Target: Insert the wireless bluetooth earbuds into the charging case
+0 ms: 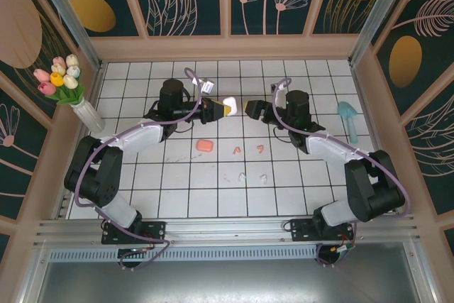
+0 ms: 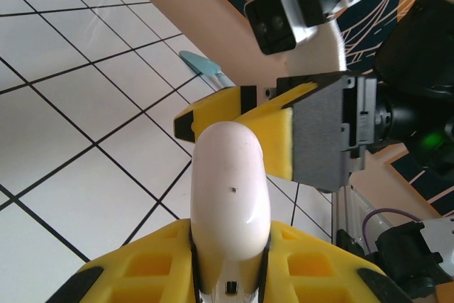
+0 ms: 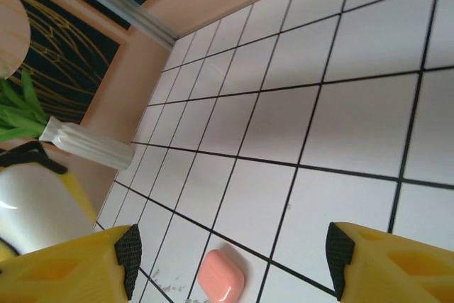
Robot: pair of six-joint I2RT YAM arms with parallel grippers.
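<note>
Tiles, case — in L end effector

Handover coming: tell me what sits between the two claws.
The white charging case, gripped by the left claw, its end facing the open right claw; top view and left wrist show it.

I can't read any text, brand, number or sign from my feeds. The white charging case carries one tiny dark mark, too small to read
</note>
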